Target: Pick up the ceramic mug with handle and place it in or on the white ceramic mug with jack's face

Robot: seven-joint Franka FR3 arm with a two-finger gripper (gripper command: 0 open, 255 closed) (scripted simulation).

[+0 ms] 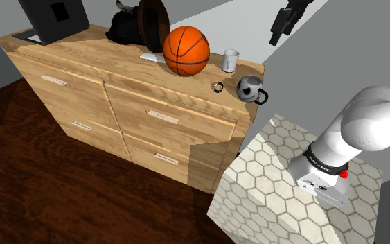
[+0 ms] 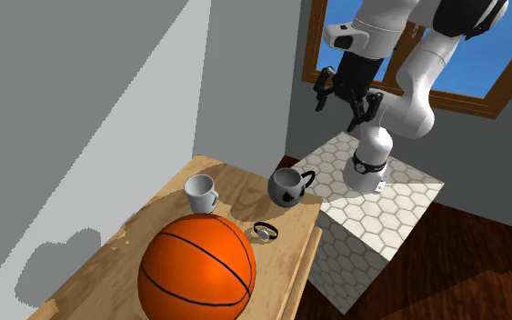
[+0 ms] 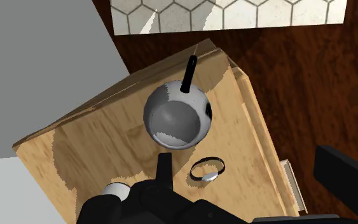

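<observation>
A small white mug with a handle (image 1: 231,60) (image 2: 201,194) stands on the wooden dresser (image 1: 82,73) beside the basketball. A round grey mug with a black handle and a dark face (image 1: 250,89) (image 2: 286,186) (image 3: 176,118) stands upright near the dresser's end corner. My black gripper (image 1: 278,33) (image 2: 340,109) (image 3: 247,167) hangs high above that corner, open and holding nothing. In the wrist view the grey mug lies below and ahead of the fingers, and a bit of the white mug (image 3: 114,191) peeks past the hand.
An orange basketball (image 1: 186,50) (image 2: 196,268) sits mid-dresser, with a small ring-shaped band (image 1: 217,86) (image 2: 265,231) (image 3: 207,170) between it and the grey mug. A black bag (image 1: 127,26) and dark screen (image 1: 51,17) stand further back. The hexagon-tiled stand (image 1: 269,180) adjoins the dresser's end.
</observation>
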